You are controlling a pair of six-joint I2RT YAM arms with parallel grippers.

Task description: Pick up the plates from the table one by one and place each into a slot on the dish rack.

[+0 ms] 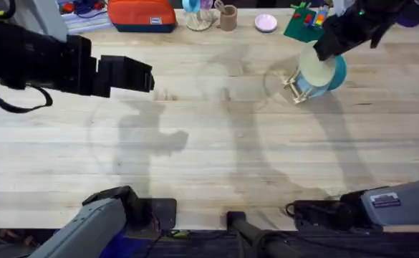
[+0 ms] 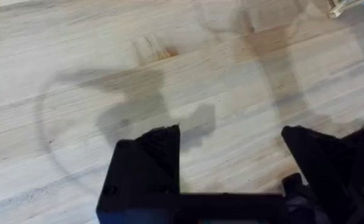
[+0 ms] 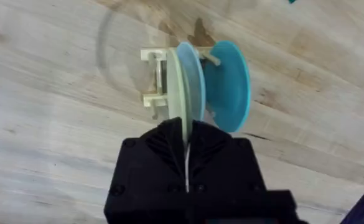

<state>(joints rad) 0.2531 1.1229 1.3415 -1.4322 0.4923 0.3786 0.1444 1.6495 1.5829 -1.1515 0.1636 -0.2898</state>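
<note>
The small wooden dish rack (image 1: 294, 86) (image 3: 153, 77) stands at the far right of the table (image 1: 216, 158). Three plates stand upright in it: a pale yellow-green plate (image 1: 315, 67) (image 3: 180, 93), a light blue plate (image 3: 191, 73) right behind it, and a teal plate (image 1: 338, 72) (image 3: 229, 84) at the back. My right gripper (image 1: 322, 49) (image 3: 186, 142) is shut on the top rim of the pale yellow-green plate, which sits between the pegs. Well apart from the rack, my left gripper (image 1: 134, 74) (image 2: 231, 168) hovers open over bare wood at the far left.
Along the back edge are an orange-red bag (image 1: 141, 14), a glass (image 1: 198, 16), a brown cup (image 1: 228, 18), a small pink dish (image 1: 266, 23) and a green board with toys (image 1: 306, 23). A corner of the rack (image 2: 343, 6) appears in the left wrist view.
</note>
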